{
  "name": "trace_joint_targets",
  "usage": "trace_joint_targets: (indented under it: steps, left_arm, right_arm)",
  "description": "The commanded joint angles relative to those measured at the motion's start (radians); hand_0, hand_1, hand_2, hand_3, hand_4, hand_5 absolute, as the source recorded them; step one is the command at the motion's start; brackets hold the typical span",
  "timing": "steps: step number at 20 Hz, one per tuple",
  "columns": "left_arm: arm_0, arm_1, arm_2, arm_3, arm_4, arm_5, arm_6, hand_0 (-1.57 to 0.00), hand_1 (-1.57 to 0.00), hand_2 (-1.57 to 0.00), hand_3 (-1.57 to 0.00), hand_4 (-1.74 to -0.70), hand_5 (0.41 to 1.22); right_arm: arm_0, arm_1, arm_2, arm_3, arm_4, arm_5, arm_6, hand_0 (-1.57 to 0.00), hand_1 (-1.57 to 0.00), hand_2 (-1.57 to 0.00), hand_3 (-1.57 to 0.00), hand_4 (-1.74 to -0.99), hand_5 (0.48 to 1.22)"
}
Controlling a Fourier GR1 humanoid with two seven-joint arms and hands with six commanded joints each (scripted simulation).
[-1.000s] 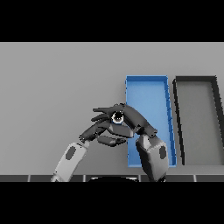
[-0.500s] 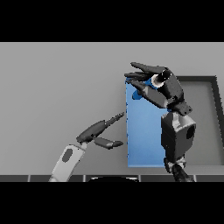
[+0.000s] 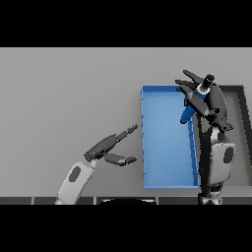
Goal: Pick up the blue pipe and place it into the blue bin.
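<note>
The blue pipe [image 3: 187, 114] hangs tilted over the right side of the blue bin [image 3: 143, 142]. Its dark end pokes out above my right hand [image 3: 204, 101], and its blue lower part shows below the fingers. That hand is raised over the bin's right wall with its fingers still closed round the pipe. My left hand [image 3: 104, 146] hovers open over the table, just left of the bin, with nothing in it.
A dark bin [image 3: 242, 98] stands right beside the blue one, partly hidden by my right forearm [image 3: 216, 157]. Grey table [image 3: 64, 93] stretches to the left and far side.
My right hand carried the pipe from the bin's left edge across to its right side, and its fingers still grip it. The left hand stayed low and drew back slightly.
</note>
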Motion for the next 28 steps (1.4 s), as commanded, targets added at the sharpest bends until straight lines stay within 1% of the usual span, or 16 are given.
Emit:
trace_joint_targets:
  steps: [1,4,8,10,13,14,15,17,18,19,20,22,24,25,27,28]
  left_arm:
    - [-0.006,-0.008,-0.006,0.001,-0.004,0.002,0.006,0.0,0.0,0.0,0.0,-0.94,0.462]
    - [0.016,0.009,-0.005,-0.007,-0.006,-0.001,-0.035,0.0,0.0,0.0,0.0,-0.93,0.46]
    - [0.002,0.008,-0.005,0.007,-0.025,0.012,-0.03,0.0,0.0,0.0,0.0,-0.93,0.465]
    - [-0.006,0.008,0.0,0.01,-0.026,0.016,-0.031,0.0,0.0,0.0,0.0,-0.93,0.467]
    - [0.011,0.016,-0.005,0.002,-0.028,0.016,-0.047,0.0,0.0,0.0,0.0,-0.92,0.476]
    - [0.001,0.005,-0.008,-0.001,-0.032,0.021,-0.033,0.0,0.0,0.0,0.0,-0.92,0.478]
    - [0.002,0.016,0.001,-0.005,-0.023,0.016,-0.039,0.0,0.0,0.0,0.0,-0.92,0.48]
    - [-0.001,0.007,-0.006,0.007,-0.033,0.021,-0.035,0.0,0.0,0.0,0.0,-0.92,0.484]
    - [-0.001,0.008,-0.008,0.006,-0.036,0.019,-0.034,0.0,0.0,0.0,0.0,-0.92,0.486]
    - [-0.005,0.006,-0.008,0.009,-0.039,0.023,-0.043,0.0,0.0,0.0,0.0,-0.92,0.489]
    - [-0.01,0.003,-0.006,0.003,-0.034,0.023,-0.036,0.0,0.0,0.0,0.0,-0.92,0.491]
    - [-0.015,0.007,0.0,0.013,-0.037,0.024,-0.03,0.0,0.0,0.0,0.0,-0.92,0.493]
    - [-0.015,0.007,0.0,0.013,-0.035,0.024,-0.029,0.0,0.0,0.0,0.0,-0.92,0.493]
    - [-0.018,0.006,0.003,0.021,-0.03,0.019,-0.029,0.0,0.0,0.0,0.0,-0.93,0.494]
    - [-0.009,0.003,-0.003,0.031,-0.038,0.024,-0.041,0.0,0.0,0.0,0.0,-0.92,0.494]
    - [-0.007,0.007,0.003,0.018,-0.028,0.022,-0.051,0.0,0.0,0.0,0.0,-0.93,0.494]
  right_arm:
    - [0.028,-0.011,0.011,0.013,0.011,-0.021,0.0,-1.57,-1.57,-1.57,-1.57,-1.499,1.221]
    - [0.151,-0.059,0.068,0.019,0.015,-0.082,0.0,-1.57,-1.57,-1.57,-1.57,-1.5,1.221]
    - [0.283,-0.113,0.169,0.057,0.009,-0.228,0.0,-1.57,-1.57,-1.57,-1.57,-1.5,1.221]
    - [0.322,-0.165,0.226,0.079,-0.021,-0.314,0.0,-1.57,-1.57,-1.57,-1.57,-1.499,1.221]
    - [0.37,-0.238,0.322,0.101,-0.124,-0.417,0.0,-1.57,-1.57,-1.57,-1.57,-1.497,1.221]
    - [0.376,-0.273,0.359,0.114,-0.163,-0.447,0.0,-1.57,-1.57,-1.57,-1.26,-1.546,1.221]
    - [0.386,-0.308,0.402,0.121,-0.215,-0.487,0.0,-1.57,-1.57,-1.57,-1.01,-1.585,1.221]
    - [0.375,-0.38,0.478,0.138,-0.305,-0.566,0.0,-1.57,-1.57,-1.57,-0.64,-1.641,1.221]
    - [0.351,-0.412,0.523,0.161,-0.358,-0.613,0.0,-1.57,-1.57,-1.57,-0.51,-1.661,1.221]
    - [0.346,-0.435,0.562,0.162,-0.416,-0.653,0.0,-1.57,-1.57,-1.57,-0.41,-1.677,1.171]
    - [0.321,-0.465,0.603,0.173,-0.47,-0.702,0.0,-1.57,-1.57,-1.52,-0.45,-1.626,1.161]
    - [0.308,-0.484,0.613,0.185,-0.494,-0.701,0.001,-1.08,-1.03,-0.99,-0.29,-1.469,1.148]
    - [0.304,-0.5,0.63,0.191,-0.506,-0.705,-0.002,-0.69,-0.66,-0.63,-0.19,-1.37,1.125]
    - [0.274,-0.554,0.675,0.211,-0.53,-0.712,0.0,-0.55,-0.52,-0.5,-0.15,-1.339,1.108]
    - [0.212,-0.66,0.8,0.205,-0.5,-0.701,0.0,-0.35,-0.34,-0.32,-0.09,-1.279,1.01]
    - [0.191,-0.683,0.844,0.209,-0.5,-0.702,0.0,-0.28,-0.27,-0.26,-0.08,-1.25,0.962]
